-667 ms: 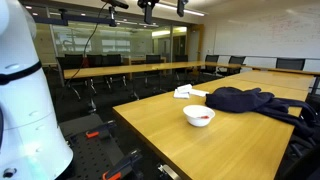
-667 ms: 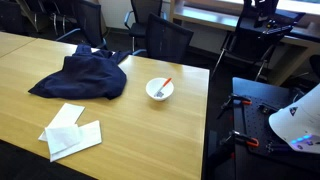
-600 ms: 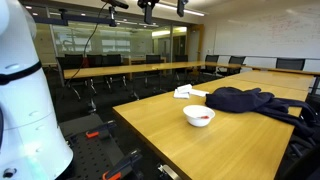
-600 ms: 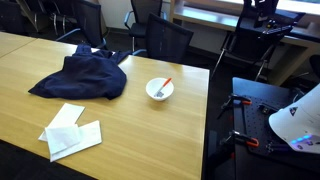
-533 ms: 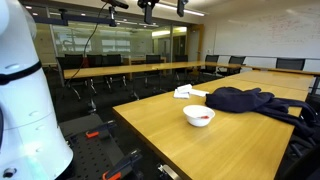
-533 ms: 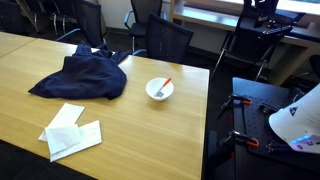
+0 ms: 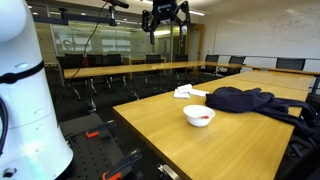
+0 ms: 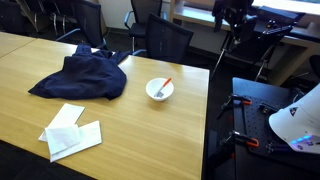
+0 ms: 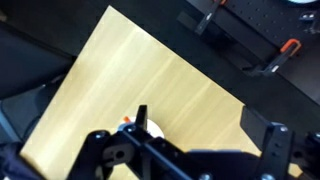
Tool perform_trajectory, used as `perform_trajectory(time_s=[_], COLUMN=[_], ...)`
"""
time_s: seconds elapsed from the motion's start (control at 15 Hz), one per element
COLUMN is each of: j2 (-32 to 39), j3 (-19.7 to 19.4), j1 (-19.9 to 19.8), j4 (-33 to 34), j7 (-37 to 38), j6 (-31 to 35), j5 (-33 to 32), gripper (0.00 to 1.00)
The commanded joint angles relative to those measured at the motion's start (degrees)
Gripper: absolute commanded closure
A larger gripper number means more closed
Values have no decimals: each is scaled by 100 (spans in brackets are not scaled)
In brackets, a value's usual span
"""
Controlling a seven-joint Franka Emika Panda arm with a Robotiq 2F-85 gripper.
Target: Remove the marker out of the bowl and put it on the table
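The small white bowl (image 7: pixel 199 115) stands on the light-brown wooden table (image 7: pixel 160 135), near its edge; it shows in both exterior views (image 8: pixel 159 90). The red marker (image 8: pixel 166 83) leans inside it, seen as a red streak (image 7: pixel 203 118). My gripper (image 7: pixel 163 16) hangs high in the air above and away from the bowl, also near the top edge of an exterior view (image 8: pixel 232 12). In the wrist view the gripper (image 9: pixel 208 130) is open and empty, with the table (image 9: pixel 150 70) far below. The bowl (image 9: pixel 153 129) peeks out beside one finger (image 9: pixel 141 118).
A dark blue garment (image 8: pixel 85 75) lies on the table beyond the bowl (image 7: pixel 245 100). White folded papers (image 8: pixel 70 132) lie further along. Office chairs (image 8: pixel 160 40) stand round the table. Red-handled clamps (image 8: pixel 240 100) sit on the black robot base beside the table's end.
The arm has swung and lowered, so the gripper now shows more fully at the top of both exterior views. The bowl and marker have not moved.
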Motion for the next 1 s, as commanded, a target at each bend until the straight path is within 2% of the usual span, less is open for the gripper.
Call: perform_trajectory(time_s=[0.0,0.27,0.33,0.47,0.6,0.67,0.8,0.93], j2=[739,1907,1504,1914,1976,2128,2507,2990], j3=[143,300,390,430,436,352,371,395], j1=[310,413,320,282,275,312,221,140], j4=[15,357,54,265,356,410,450,571], j7=[-540,-1398,-981,-1239,-1323,-1777,-1737,-2247], j6=[770,1645,1564,1684,1683,1611,1893,2035], j5=[-117,-245,-102,-122,-124,213,110,-26], gripper=[0,0,0,0,0,0,0,0])
